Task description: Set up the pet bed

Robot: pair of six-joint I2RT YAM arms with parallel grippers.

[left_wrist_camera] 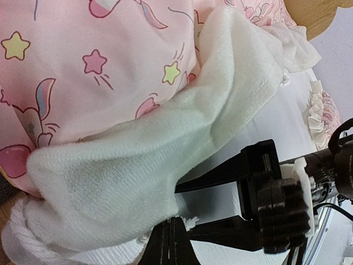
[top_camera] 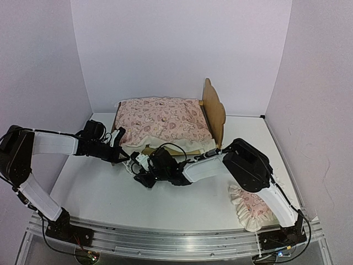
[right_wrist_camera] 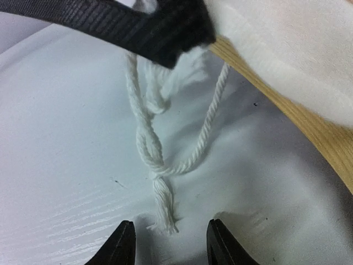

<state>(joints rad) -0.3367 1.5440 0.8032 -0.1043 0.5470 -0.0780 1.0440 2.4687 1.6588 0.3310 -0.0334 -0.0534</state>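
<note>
From my overhead feed, the pet bed [top_camera: 215, 113] sits at 12 o'clock from the arm bases, toward the back of the worktop [top_camera: 110, 193]. Its long axis runs 9 to 3 o'clock, and the eared headboard [top_camera: 212, 98] stands upright at the 3 o'clock end. A pink heart-print mattress cushion [top_camera: 162, 118] lies on it. A small ruffled pillow [top_camera: 251, 208] lies well apart at 4 o'clock, beside the right arm.

Only the left wrist feed shows the print up close: stars in pink and yellow-green on pink cloth, over a white fleecy layer [left_wrist_camera: 165, 143]. There the left hand [left_wrist_camera: 168, 244] has its fingers pressed together at the bed's near 9 o'clock corner. I cannot tell whether anything is pinched between them.

The right wrist feed shows the white cord [right_wrist_camera: 157, 171], twisted, its frayed end resting on the worktop. The right hand [right_wrist_camera: 171, 243] has its fingertips apart on either side of that end, gripping nothing. A plywood side rail [right_wrist_camera: 287, 110] crosses at 2 o'clock, and a black ribbed part [right_wrist_camera: 138, 27] sits over the cord's top.
</note>
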